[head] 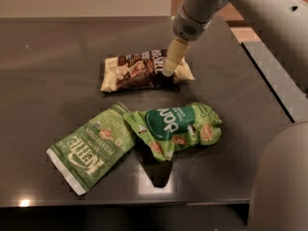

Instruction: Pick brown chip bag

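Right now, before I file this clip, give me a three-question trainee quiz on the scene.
1. True or false: the gripper is at the end of the brown chip bag that lies toward the picture's right.
2. Which bag lies nearest the table's near edge, at the bottom of the camera view? A) brown chip bag B) Kettle bag C) puffy green bag
3. How many bags are on the table?
Key: 1 true; 2 B; 3 three.

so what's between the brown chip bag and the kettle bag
Only bare table, in the camera view, separates the brown chip bag from the Kettle bag. The gripper is over the brown chip bag's right end.
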